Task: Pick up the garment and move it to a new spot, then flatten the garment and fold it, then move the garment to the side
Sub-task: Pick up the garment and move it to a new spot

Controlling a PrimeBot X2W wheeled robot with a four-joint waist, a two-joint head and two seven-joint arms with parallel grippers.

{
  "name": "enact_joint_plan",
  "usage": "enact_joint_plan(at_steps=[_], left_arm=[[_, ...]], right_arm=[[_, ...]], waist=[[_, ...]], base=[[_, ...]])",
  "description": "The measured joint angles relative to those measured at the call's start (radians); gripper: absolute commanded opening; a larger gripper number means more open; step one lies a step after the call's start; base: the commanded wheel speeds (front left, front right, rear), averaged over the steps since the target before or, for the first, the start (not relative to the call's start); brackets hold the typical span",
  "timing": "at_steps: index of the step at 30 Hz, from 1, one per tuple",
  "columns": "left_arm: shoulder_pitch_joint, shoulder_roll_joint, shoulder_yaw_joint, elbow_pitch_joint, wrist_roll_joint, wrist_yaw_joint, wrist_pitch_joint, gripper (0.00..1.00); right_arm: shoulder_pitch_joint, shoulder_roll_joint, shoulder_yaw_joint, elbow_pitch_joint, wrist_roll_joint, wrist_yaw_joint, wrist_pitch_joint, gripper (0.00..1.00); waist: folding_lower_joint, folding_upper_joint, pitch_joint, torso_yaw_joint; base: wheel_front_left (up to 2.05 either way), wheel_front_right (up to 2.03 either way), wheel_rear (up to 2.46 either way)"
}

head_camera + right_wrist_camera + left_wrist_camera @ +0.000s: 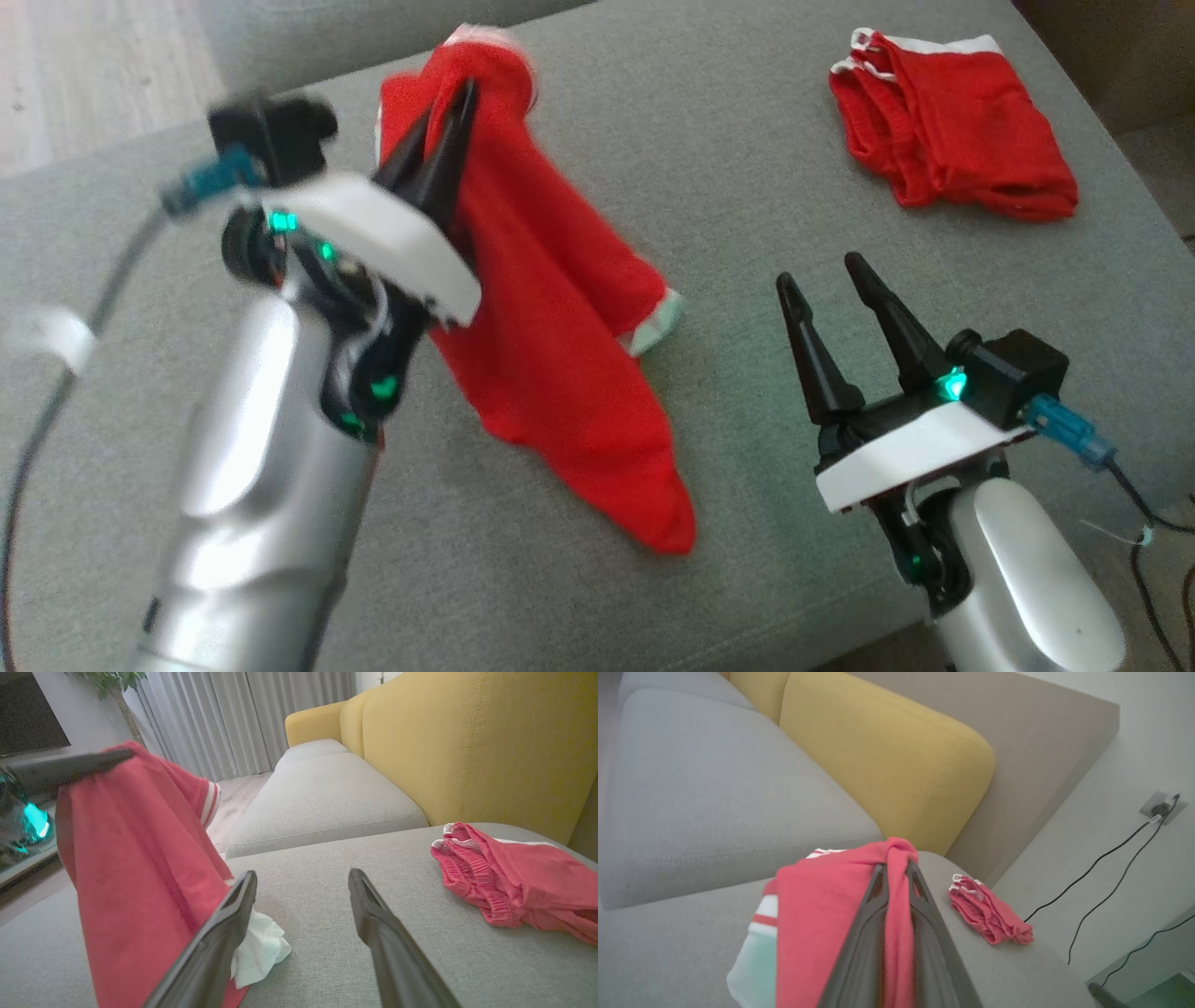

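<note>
item: red garment (551, 355), lifted off the seat, pinched by left gripper (462, 101).
left gripper's fingers pressed together on a bunched fold at the garment's top, at 11 o'clock in the head view; the cloth hangs toward 6 o'clock, its lower end apparently resting on the grey cushion (728, 187), though blur leaves contact uncertain. right gripper (818, 269) at 4 o'clock, fingers spread, holding nothing, near the hanging cloth. second red garment (952, 140) lies folded at 1 o'clock, well apart. yellow backrest (887, 756) beyond.
</note>
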Motion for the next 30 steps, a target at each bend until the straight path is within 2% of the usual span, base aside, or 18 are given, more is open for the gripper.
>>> enact_joint_plan(at_steps=[4, 5, 6, 10, 18, 26, 30], left_arm=[[0.041, 0.006, -0.022, 0.145, 0.085, -0.004, -0.142, 0.0], [0.053, 0.008, -0.032, 0.183, 0.108, -0.004, -0.176, 0.36], [0.066, 0.009, -0.037, 0.217, 0.126, -0.004, -0.208, 1.0], [0.128, 0.001, -0.043, 0.32, 0.135, -0.005, -0.353, 1.0], [0.279, 0.021, 0.011, 0.271, 0.124, 0.007, -0.577, 1.0], [0.492, 0.121, 0.118, 0.15, 0.136, 0.064, -0.623, 1.0], [0.569, 0.129, 0.149, 0.122, 0.136, 0.085, -0.624, 1.0]], right_arm=[[-0.022, 0.001, 0.007, 0.019, 0.004, 0.0, -0.01, 1.0], [-0.025, 0.001, 0.01, 0.024, 0.008, 0.0, -0.012, 1.0], [-0.026, 0.002, 0.011, 0.028, 0.008, 0.0, -0.012, 1.0], [-0.024, 0.001, 0.001, 0.04, 0.008, 0.0, -0.013, 1.0], [0.033, -0.009, -0.033, 0.031, 0.008, 0.0, 0.002, 1.0], [0.09, -0.011, -0.076, 0.021, 0.008, 0.0, 0.025, 1.0], [0.13, -0.01, -0.093, 0.025, 0.008, 0.0, 0.034, 1.0]], waist=[[0.0, 0.0, 0.013, -0.012], [0.0001, 0.0, 0.01, -0.012], [0.0, 0.0, 0.007, -0.011], [-0.0001, 0.0, -0.019, 0.009], [-0.0003, 0.0, -0.075, 0.078], [-0.0003, 0.0, -0.121, 0.15], [-0.0004, 0.0, -0.143, 0.165]], base=[[0.0, 0.0, 0.0], [0.0, 0.0, 0.0], [0.0, 0.0, 0.0], [0.0, 0.0, 0.0], [0.0, 0.0, 0.0], [0.0, 0.0, 0.0], [0.0, 0.0, 0.0]])
